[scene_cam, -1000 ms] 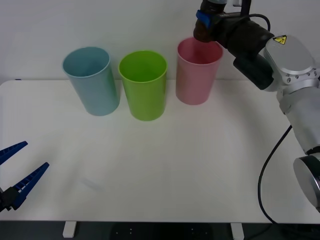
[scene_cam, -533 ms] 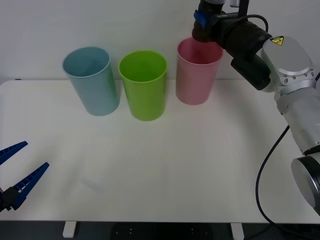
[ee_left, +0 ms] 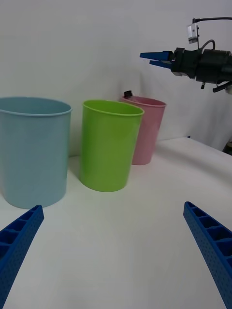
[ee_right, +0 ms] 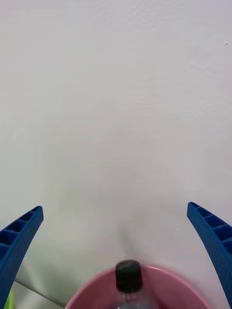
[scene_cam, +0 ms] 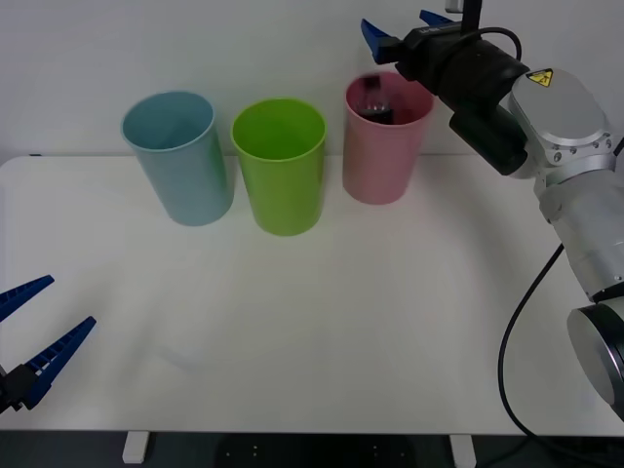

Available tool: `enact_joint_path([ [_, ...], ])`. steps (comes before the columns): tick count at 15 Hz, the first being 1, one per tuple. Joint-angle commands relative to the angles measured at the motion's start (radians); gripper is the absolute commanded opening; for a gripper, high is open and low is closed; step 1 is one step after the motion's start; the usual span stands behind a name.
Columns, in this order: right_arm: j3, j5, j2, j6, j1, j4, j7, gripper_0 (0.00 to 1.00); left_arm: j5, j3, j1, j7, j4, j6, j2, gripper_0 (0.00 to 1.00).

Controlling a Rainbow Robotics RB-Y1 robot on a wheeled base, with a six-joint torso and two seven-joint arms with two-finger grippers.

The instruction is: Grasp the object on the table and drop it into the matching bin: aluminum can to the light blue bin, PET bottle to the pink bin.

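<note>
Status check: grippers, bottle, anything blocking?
Right gripper open above the pink bin. PET bottle inside that bin, cap at the rim. Left gripper open, parked well above the table's near left. Nothing blocking.

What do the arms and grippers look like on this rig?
Right arm: silver-grey rounded links, black wrist section, a yellow warning triangle sticker, a black cable looping down its side. Right gripper and left gripper: two long, blue, ribbed, tapering fingers each, on a black base.
</note>
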Motion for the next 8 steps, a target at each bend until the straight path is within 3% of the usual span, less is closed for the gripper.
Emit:
enact_joint_path([
  [1,0.002,-0.009,0.0,-0.015,0.0,-0.003,0.002,1.0,0.0,0.0,0.0,0.0,0.0,0.0,0.0,1.0],
  [5,0.002,-0.084,-0.006,-0.115,0.003,-0.006,0.024,1.0,0.0,0.0,0.0,0.0,0.0,0.0,0.0,1.0],
  [8,0.002,-0.162,-0.052,-0.225,0.019,-0.011,0.039,1.0,0.0,0.0,0.0,0.0,0.0,0.0,0.0,1.0],
])
